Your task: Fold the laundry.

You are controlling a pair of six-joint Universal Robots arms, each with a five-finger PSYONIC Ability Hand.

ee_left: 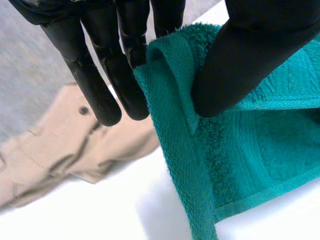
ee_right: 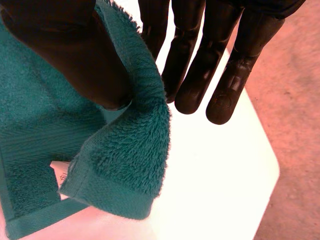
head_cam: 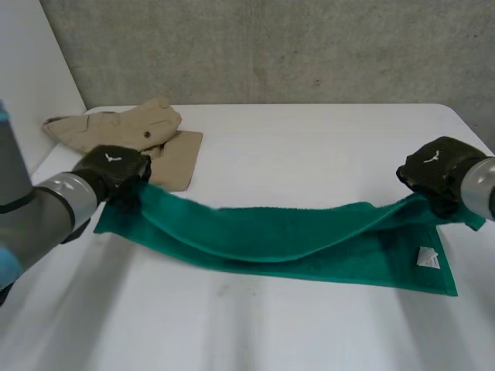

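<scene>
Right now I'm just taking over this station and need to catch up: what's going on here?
The robot is mid-fold on a green towel. Its left hand pinches one end of the towel's upper edge and its right hand pinches the other, so that edge hangs sagging between them above the layer lying on the white table. A beige garment lies crumpled beyond the left hand.

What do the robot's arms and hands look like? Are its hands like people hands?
Sort of! The left hand and the right hand are black and chunky, each with a little white mark on the back. The fingers are thick black pieces with rounded tips. The left arm is smooth grey with light-blue bits, and the right arm is shiny grey at the wrist.
</scene>
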